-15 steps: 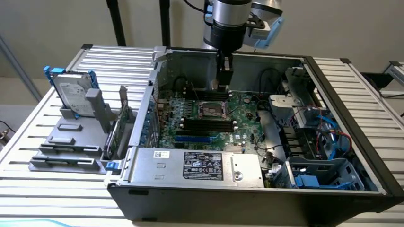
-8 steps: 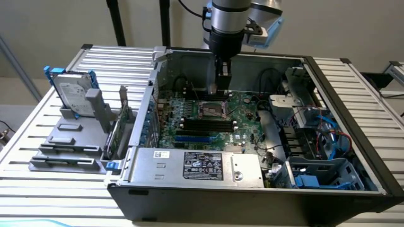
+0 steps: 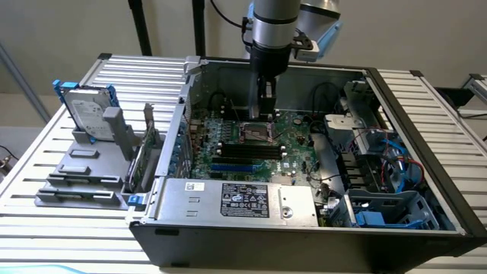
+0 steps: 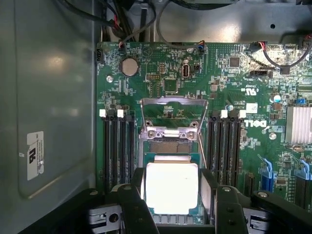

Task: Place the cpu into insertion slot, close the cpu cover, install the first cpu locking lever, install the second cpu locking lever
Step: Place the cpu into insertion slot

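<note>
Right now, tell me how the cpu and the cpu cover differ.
The cpu is a solid, bright plate; the cpu cover is an open frame with the green board showing through its centre. The cpu lies flat over the insertion slot; the cpu cover is hinged open and tilted back, clear of the slot. Both are silvery, squarish and roughly socket-sized.

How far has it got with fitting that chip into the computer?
Done: the cpu looks already held above the insertion slot. In hand: the end effector holds the chip, its fingers gripping the chip's sides. Left: the cpu cover stands flipped up, and the thin locking lever beside the slot looks unfastened.
</note>
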You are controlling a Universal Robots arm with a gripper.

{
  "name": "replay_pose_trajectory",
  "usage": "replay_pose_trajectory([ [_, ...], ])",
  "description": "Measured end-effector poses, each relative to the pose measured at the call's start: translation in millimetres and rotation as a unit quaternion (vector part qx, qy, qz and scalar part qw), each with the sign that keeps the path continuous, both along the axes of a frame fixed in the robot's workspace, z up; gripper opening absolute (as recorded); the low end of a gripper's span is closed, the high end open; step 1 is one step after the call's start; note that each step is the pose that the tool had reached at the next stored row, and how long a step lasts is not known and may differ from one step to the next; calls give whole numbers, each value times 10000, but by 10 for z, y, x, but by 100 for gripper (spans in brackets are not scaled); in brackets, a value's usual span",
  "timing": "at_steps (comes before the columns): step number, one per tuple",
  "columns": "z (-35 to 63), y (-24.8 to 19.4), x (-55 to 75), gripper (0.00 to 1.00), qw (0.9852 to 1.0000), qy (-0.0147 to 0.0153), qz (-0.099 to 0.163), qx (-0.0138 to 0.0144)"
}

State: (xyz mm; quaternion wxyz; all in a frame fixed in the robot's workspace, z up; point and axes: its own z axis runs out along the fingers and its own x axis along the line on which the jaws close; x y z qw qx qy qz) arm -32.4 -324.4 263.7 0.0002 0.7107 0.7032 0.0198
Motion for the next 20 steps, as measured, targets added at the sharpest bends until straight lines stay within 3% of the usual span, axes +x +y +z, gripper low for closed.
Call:
replay_pose_trajectory([
  [20, -364, 0, -20, 54, 10000, 0, -1, -1],
])
